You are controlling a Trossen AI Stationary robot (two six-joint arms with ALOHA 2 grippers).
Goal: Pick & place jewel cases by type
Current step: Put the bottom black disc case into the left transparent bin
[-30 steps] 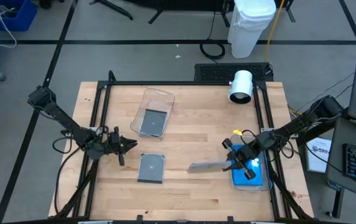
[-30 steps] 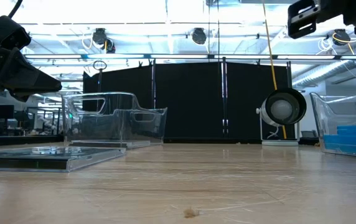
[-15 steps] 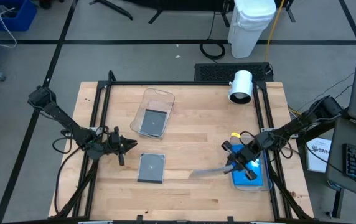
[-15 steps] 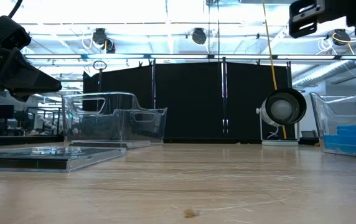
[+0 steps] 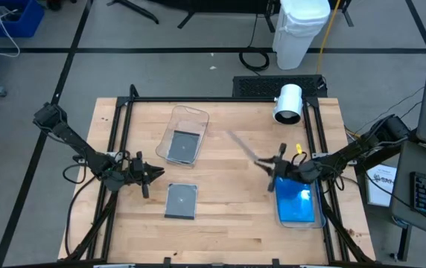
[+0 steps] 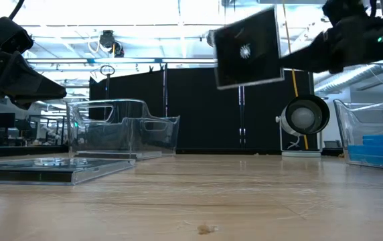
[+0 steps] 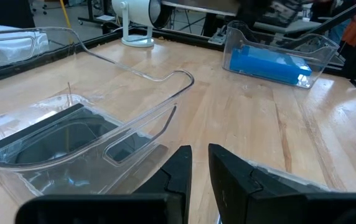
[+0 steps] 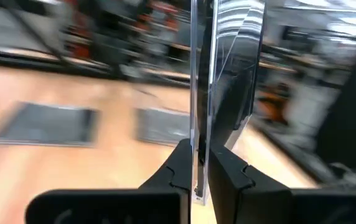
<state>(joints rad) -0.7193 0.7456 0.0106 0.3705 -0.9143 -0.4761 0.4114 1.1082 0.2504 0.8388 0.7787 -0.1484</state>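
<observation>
High view: right gripper (image 5: pixel 271 165) sits mid-table, just off the clear rectangular tub holding blue jewel cases (image 5: pixel 300 204), fingers clamped on a grey, dark jewel case with a clear front (image 5: pixel 244 149) that sticks out toward table centre, blurred and edge-on. Left gripper (image 5: pixel 159 173) waits at the left side, just beside a second grey jewel case lying flat on the wooden table (image 5: pixel 181 201). A third grey jewel case (image 5: pixel 182 147) lies inside the clear plastic tub at rear-left (image 5: pixel 189 117). White fan (image 5: pixel 288 103) stands at the back edge.

Low view: held case (image 6: pixel 248 47) is up in the air, face toward the camera, tilted, well above the table. Flat case (image 6: pixel 44 167) lies at left, in front of the rear-left tub (image 6: pixel 121 127). Blue stack (image 6: pixel 377 148) shows at right in its tub.

Left wrist view: left fingers (image 7: pixel 173 174) nearly together, a narrow gap, nothing between them; rear-left tub (image 7: pixel 91 134) just ahead.

Right wrist view: right fingers (image 8: pixel 179 167) pinch the edge of the held case (image 8: pixel 228 62), which stands upright.

Versus a second ago: the right gripper has swung away from over the blue tub toward table centre, and the held case has risen into the low view. Left arm unchanged.
</observation>
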